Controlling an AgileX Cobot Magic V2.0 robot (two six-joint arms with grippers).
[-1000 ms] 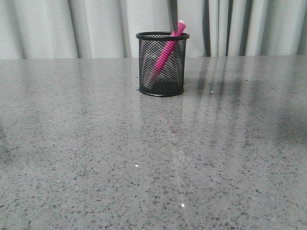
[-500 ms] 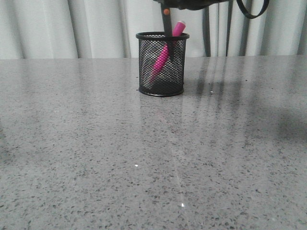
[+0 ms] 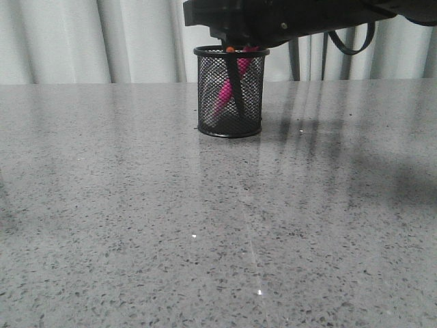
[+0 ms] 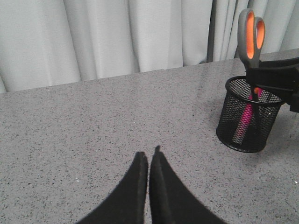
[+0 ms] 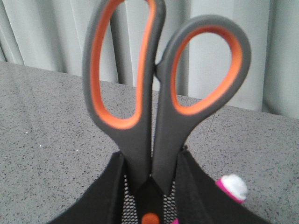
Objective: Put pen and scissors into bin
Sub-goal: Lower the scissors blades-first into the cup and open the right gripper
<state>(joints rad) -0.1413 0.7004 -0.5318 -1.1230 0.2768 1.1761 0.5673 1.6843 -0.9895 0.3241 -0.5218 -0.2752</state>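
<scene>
Scissors [image 4: 251,35] (handles up) in bin [image 4: 249,116]

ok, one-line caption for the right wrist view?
Right gripper lowers grey-and-orange-handled scissors blades-first into black wire-mesh cup, beside magenta marker.

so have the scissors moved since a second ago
Yes. The scissors have come down: their orange pivot, which half a second ago sat well above the rim of the black mesh cup, is now level with it, and the blades reach down inside beside the pink pen.
</scene>
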